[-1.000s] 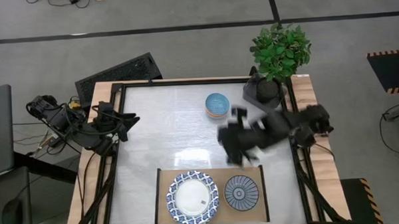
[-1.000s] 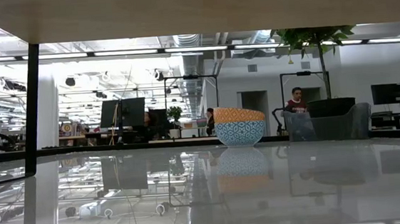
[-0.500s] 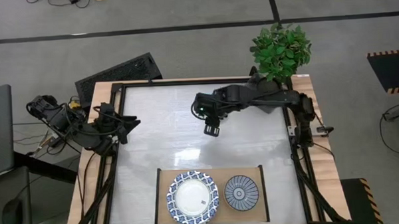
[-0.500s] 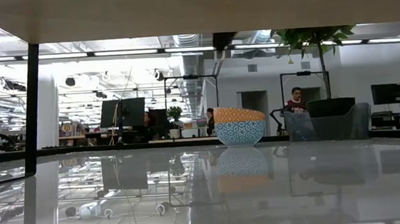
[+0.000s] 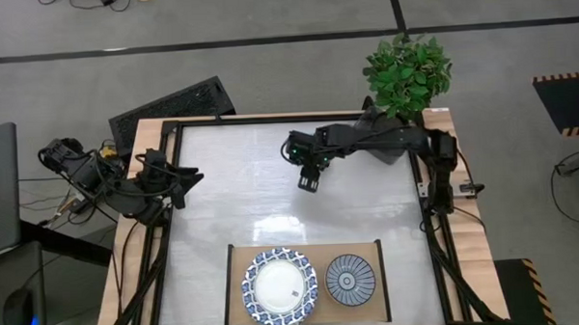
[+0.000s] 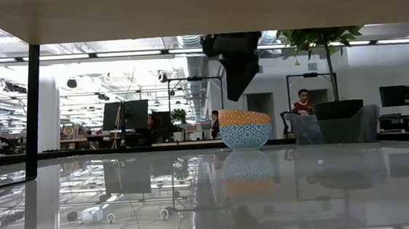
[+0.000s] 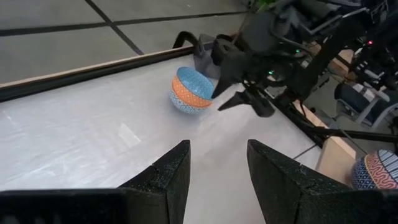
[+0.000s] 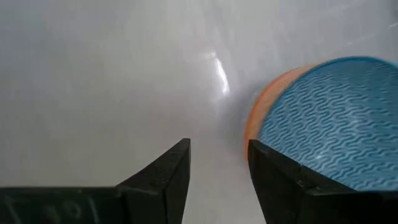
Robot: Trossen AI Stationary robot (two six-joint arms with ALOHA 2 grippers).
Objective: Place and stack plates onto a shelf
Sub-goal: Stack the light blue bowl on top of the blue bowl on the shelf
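Shelf (image 5: 238, 299) sits at bottom centre of the high view, light wood with black side rails. On it: one blue-rimmed plate (image 5: 279, 288) with a plain white centre on the shelf's left half, and a smaller blue patterned plate (image 5: 351, 279) just beside it on the right half. Only those two plates are visible here; I can't find any others.

Left gripper (image 7: 216, 163) is parked at the left edge of the high view, over the table (image 5: 223, 184) rim. In its own wrist view the fingers stand apart with nothing between them.

Right gripper (image 5: 307, 176) hangs over the upper centre of the table in the high view, arm reaching in from the right. In its wrist view the fingers are parted and empty, bare tabletop in the gap. Two stacked bowls, orange in blue, sit just beside it, on the table, not touched. The low view shows the same bowls near frame centre with the gripper above them, apart from them.

Potted plant (image 5: 407, 76) at upper right of the high view, well clear. A person shows far back in the room in the low view.

Handling, my read: plates look like glazed ceramic, so stiff, slick, chip-prone, moderately heavy. Pinch the rim edge and set down flat; don't drop onto the stack.
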